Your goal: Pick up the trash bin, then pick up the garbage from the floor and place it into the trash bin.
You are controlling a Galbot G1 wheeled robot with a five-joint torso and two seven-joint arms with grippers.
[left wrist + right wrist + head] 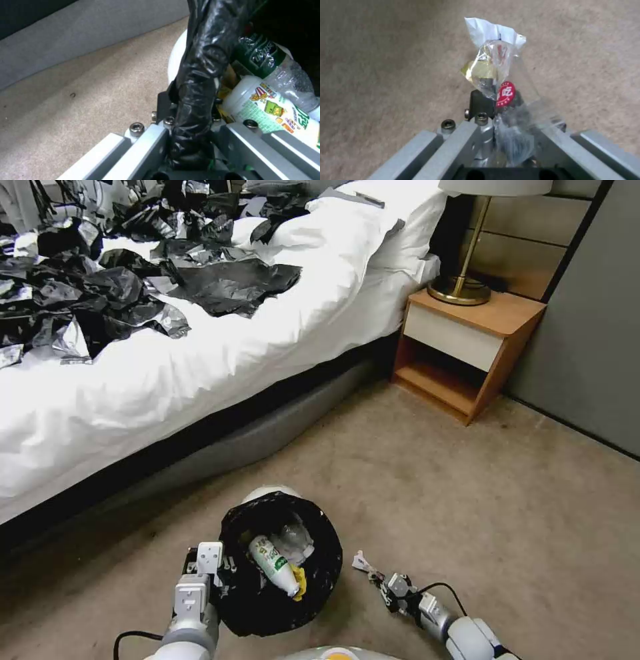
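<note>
1. Black crinkled liner covered the rim of the trash bin (281, 565), which sat low in the head view between the two arms, near the bed (200, 380) and over the beige carpet (467, 500).
2. At the bin's left edge, the left gripper (212, 573) had its jaws pressed together on the bag-wrapped rim (196, 95), one finger inside and one outside. That grip looked meant to carry the bin by its lip and keep the mouth facing up and open.
3. Whether the bin was lifted off the carpet or resting on it could not be told.
4. Garbage already lay inside: a white bottle (273, 565) with a green-and-white label, a clear crushed bottle (286, 75) beside it, and a bit of yellow wrapper (299, 581).
5. Just to the right of the bin and apart from it, the right gripper (381, 580) had its jaws pinching a clear plastic wrapper (501, 82) with a red round sticker and a white crumpled end. The wrapper stood out past the fingertips, down at the carpet.
6. Judged from this, the wrapper had only just been gripped at the floor so it could be brought over the open mouth; it had not yet gone in.
7. Black bags (100, 293) heaped on the bed were no part of the job.
</note>
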